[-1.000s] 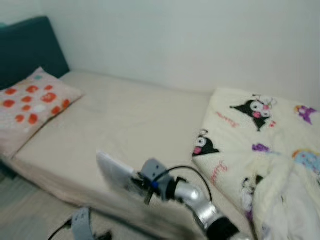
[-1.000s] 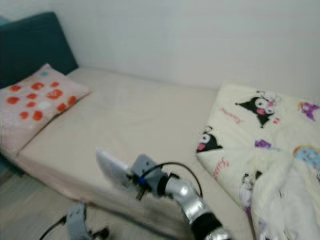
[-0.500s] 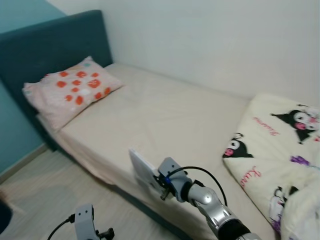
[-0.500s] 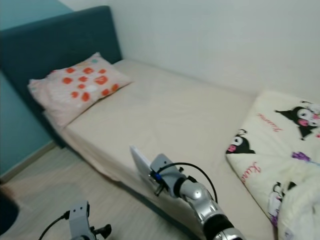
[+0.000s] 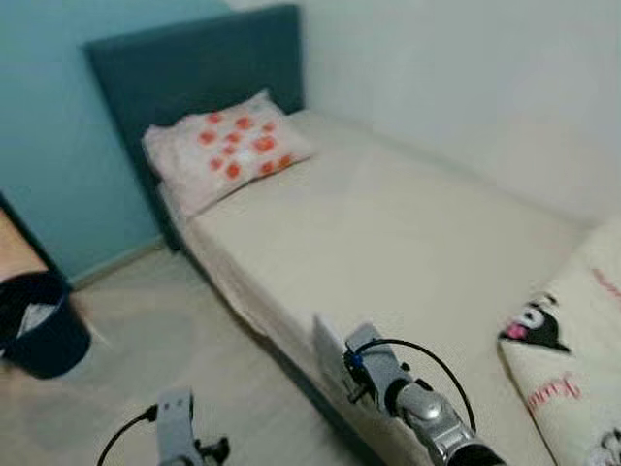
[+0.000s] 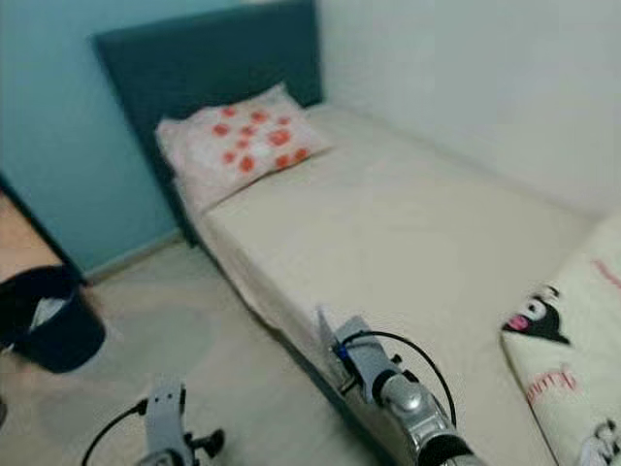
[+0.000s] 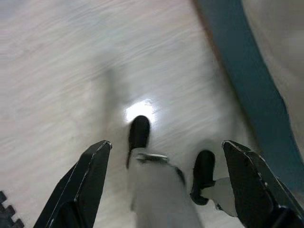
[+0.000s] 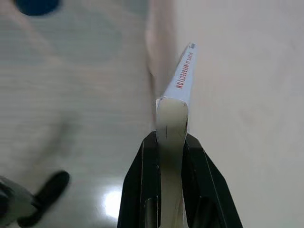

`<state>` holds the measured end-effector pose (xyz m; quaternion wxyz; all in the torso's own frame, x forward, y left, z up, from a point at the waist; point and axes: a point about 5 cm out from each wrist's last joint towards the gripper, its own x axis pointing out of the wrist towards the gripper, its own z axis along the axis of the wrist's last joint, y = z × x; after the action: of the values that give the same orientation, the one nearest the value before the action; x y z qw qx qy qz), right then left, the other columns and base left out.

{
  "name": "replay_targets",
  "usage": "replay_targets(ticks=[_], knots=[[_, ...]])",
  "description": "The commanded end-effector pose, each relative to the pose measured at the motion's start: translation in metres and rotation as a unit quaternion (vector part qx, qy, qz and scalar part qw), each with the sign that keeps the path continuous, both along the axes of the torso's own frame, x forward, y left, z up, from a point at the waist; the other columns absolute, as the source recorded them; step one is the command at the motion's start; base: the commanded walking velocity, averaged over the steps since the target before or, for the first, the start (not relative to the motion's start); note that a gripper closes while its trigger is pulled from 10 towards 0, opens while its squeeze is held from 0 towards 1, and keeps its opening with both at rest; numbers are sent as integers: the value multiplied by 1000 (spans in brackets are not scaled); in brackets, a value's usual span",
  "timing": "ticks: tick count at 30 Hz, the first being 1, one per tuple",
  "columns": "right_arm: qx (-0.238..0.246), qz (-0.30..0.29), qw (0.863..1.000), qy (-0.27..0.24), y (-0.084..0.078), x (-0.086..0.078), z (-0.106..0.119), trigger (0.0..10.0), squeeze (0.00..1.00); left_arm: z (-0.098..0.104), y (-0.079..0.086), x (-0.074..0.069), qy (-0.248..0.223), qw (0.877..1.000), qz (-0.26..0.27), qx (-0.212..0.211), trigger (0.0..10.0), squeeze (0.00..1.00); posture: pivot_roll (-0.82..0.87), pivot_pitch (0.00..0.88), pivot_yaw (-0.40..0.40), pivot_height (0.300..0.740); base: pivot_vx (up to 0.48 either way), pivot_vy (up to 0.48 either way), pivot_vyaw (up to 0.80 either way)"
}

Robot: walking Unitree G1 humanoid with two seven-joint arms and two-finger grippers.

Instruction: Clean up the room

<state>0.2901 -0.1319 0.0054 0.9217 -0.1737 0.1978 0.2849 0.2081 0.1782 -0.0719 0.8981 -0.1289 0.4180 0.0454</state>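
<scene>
- Low in the middle of the head view, I am carrying a thin white book point(image 8: 183, 78) in the right gripper point(image 8: 172, 142), whose two black fingers are clamped narrow on its lower edge, spine with red lettering pointing away from the wrist
- I am holding that book over the near edge of the bed point(image 5: 408, 233), just above the floor point(image 5: 194, 359) strip beside it
- At the bottom left, I am letting the left gripper point(image 7: 168, 156) hang idle over the floor with its fingers spread wide, holding nothing
- I am judging this as the carry step of the tidying: the book is picked up but not yet put away
- At the left edge I am seeing a dark blue bin point(image 5: 44, 325) and, above it, a wooden corner point(image 5: 15, 257); next I need to choose a drop-off spot, turn toward it, and keep the grip firm
</scene>
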Motion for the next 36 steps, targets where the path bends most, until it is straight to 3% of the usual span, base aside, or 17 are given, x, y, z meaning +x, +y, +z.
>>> replay_targets(ticks=[1,6,12,18,25,36], knots=[[10,16,1000,-11,8,0,2,10000,0,-2,3,-4,8,1000,-5,7,10000,0,-182,79,12,740,0,0,781],[6,17,1000,-12,10,0,2,10000,0,-3,2,-5,7,1000,-9,3,10000,0,-181,79,11,740,129,0,781],[18,-11,1000,-18,6,3,3,10000,0,-3,1,-6,7,1000,-13,3,10000,0,-182,80,13,740,472,0,0],[13,11,1000,-25,9,2,4,10000,0,-3,3,-6,7,1000,-14,6,10000,0,-179,80,20,740,480,0,783],[18,-3,1000,-23,8,3,4,10000,0,-2,3,-5,6,1000,-15,6,10000,0,-181,82,21,740,480,0,756],[17,-27,999,-24,4,4,3,10000,0,-3,0,-6,7,1000,-24,2,10000,0,-185,86,21,740,480,0,0]])
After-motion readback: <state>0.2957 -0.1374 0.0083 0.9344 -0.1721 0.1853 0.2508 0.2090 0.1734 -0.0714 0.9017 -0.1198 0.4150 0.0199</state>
